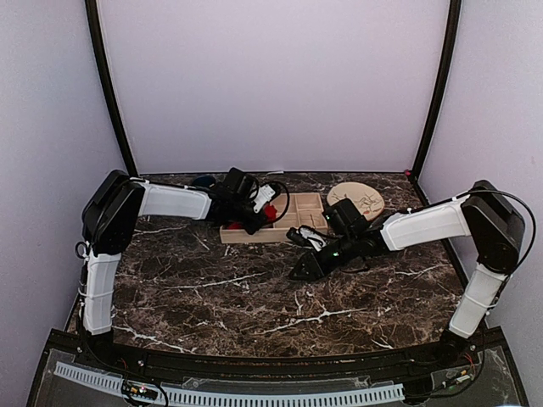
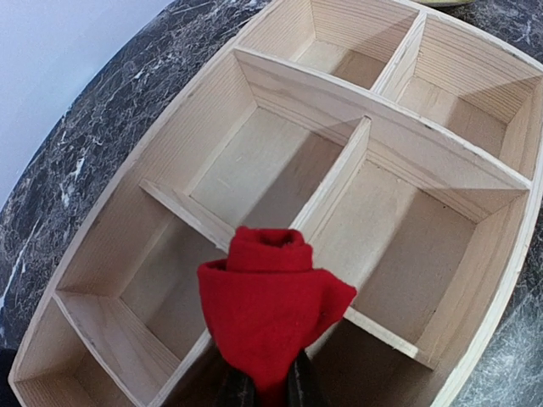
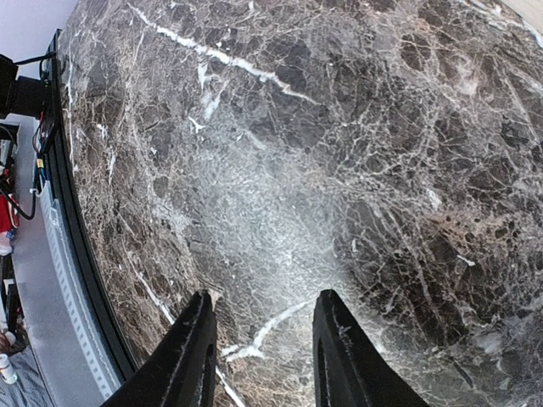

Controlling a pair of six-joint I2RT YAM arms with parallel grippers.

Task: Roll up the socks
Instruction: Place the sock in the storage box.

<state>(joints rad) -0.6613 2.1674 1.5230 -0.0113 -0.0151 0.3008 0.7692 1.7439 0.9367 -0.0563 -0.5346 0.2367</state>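
Left end effector [image 2: 265,386]: fingers closed on the lower end of a rolled red sock [image 2: 267,314], pinching the fabric. The roll points away from the wrist, its coiled end uppermost in the wrist view.

The sock sits over the wooden tray [image 2: 382,119], in front of the spot where two dividers meet among the middle compartments. Contact with the wood: cannot tell.

Right end effector [image 3: 265,298]: fingers parted, nothing between them, over the dark marbled tabletop [image 3: 297,170], on the near side of the tray and apart from it.

Top view: a tan plate [image 1: 356,199] lies just beyond the tray's right end. A dark blue mug [image 1: 202,181] stands behind the left arm.
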